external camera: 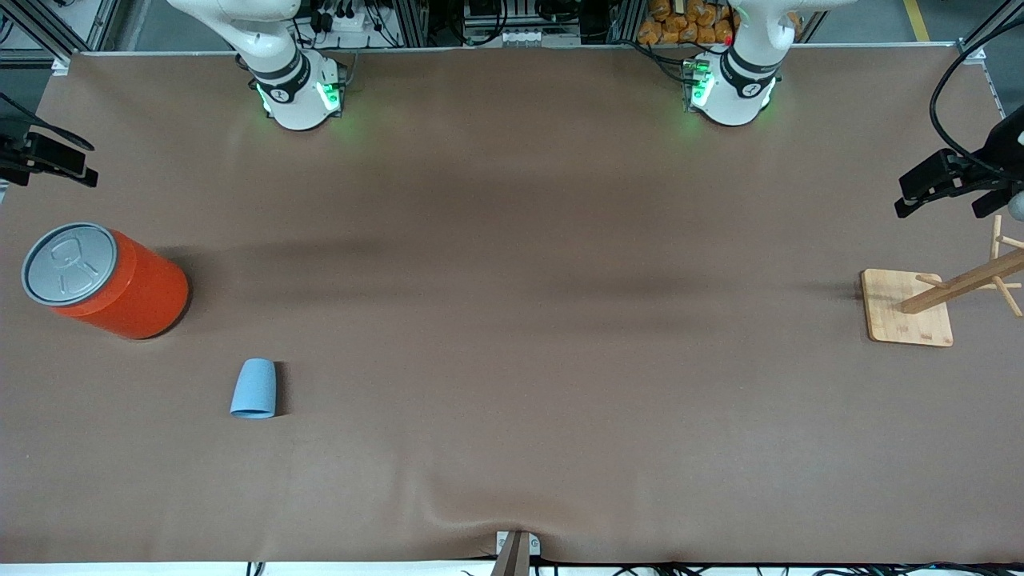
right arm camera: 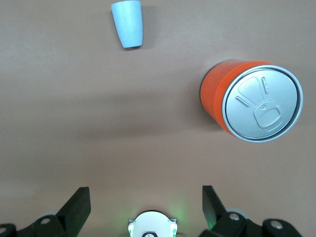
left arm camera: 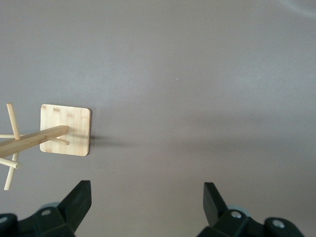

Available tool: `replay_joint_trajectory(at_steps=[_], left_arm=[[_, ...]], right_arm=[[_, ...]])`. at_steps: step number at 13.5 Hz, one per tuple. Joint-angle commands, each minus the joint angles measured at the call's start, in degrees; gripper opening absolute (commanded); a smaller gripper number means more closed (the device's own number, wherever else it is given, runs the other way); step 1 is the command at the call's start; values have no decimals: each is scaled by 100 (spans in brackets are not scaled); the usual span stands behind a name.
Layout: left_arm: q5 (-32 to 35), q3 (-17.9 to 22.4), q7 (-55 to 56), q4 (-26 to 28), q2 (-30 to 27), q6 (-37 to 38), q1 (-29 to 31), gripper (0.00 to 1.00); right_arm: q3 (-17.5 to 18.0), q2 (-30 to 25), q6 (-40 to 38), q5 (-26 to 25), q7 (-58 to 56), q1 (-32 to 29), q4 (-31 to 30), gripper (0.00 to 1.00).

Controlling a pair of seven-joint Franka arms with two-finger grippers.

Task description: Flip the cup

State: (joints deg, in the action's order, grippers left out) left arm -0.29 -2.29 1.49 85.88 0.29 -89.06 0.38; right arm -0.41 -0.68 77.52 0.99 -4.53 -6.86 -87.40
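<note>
Front view: we see the light-blue cup (external camera: 254, 389) lying on its side on the brown table (external camera: 512, 320), nearer the camera than the orange can (external camera: 104, 280), toward the right arm's end. No writing is legible on either. The right gripper (external camera: 48, 156) hangs at that end of the table, the left gripper (external camera: 952, 184) over the wooden peg stand (external camera: 912, 308); both arms wait.

Left wrist view: we find the left gripper (left arm camera: 147, 202) spread wide and empty above bare table, the peg stand (left arm camera: 64, 129) near it.

Right wrist view: we note the right gripper (right arm camera: 146, 205) wide apart, holding nothing; the cup (right arm camera: 128, 23) lies well apart from its fingers (right arm camera: 79, 207), beside the can (right arm camera: 252, 101) with its unlabelled grey pull-tab lid.
</note>
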Motion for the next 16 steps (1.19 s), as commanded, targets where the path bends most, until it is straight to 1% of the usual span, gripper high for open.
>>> replay_joint_trajectory(at_steps=[1, 9, 12, 16], left_arm=[[-85, -17, -17, -97, 42, 11, 32, 100], [-94, -8, 62, -97, 42, 11, -3, 100], [-94, -8, 71, -97, 50, 20, -12, 100], [-103, -8, 71, -97, 42, 11, -11, 100]], right_arm=[[24, -20, -70, 6, 110, -26, 48, 100], [15, 76, -52, 33, 40, -35, -14, 100], [24, 313, 114, 146, 40, 18, -23, 100], [24, 840, 597, 235, 31, 403, 12, 100]])
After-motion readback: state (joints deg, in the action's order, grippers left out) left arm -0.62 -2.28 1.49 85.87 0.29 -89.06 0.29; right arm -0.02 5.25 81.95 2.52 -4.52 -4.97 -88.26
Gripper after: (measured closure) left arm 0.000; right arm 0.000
